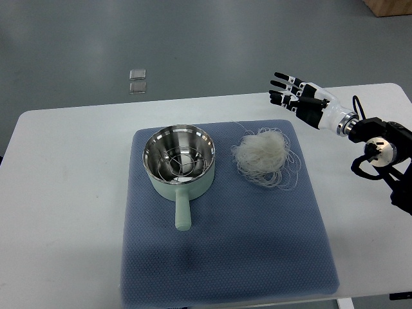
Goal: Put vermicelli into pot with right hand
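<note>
Lying apart from the vermicelli (265, 154), the right robot hand (297, 98) hovers, fingers spread

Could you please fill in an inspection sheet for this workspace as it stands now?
Surface: white table with a blue mat laid on it.
Job's things: pale green pot on the mat, wire rack inside, handle toward the robot; vermicelli in a loose nest on the mat to the pot's right, none in the pot.
Clutter: nothing seen on the table.
Hands: right hand open, above the table's far right, apart from the vermicelli; left not in view.
Cables: black cable at the right wrist.
Surroundings: grey floor; two small clear squares on it.
</note>
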`<state>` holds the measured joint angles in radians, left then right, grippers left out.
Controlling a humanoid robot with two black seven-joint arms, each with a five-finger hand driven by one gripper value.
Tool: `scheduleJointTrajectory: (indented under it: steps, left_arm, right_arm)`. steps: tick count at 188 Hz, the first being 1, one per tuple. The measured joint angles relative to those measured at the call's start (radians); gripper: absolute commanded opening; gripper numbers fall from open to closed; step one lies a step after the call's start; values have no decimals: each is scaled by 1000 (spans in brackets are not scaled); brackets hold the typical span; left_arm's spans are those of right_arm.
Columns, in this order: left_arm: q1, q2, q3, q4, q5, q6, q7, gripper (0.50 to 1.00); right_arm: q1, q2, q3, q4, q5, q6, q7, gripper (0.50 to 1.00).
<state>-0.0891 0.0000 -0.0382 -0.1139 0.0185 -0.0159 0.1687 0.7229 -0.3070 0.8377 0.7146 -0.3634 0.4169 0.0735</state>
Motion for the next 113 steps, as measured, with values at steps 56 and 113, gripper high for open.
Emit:
scheduleJointTrajectory:
  steps: [56,113]
  left_arm:
    - [1,0,1,-5,0,0,0,1000]
    - [0,0,1,-9,0,-1,0,1000]
  right_arm:
    - [53,-31,-54,-1,-24,50,-14,926]
    - [238,-106,-268,43,-350,176,43,921]
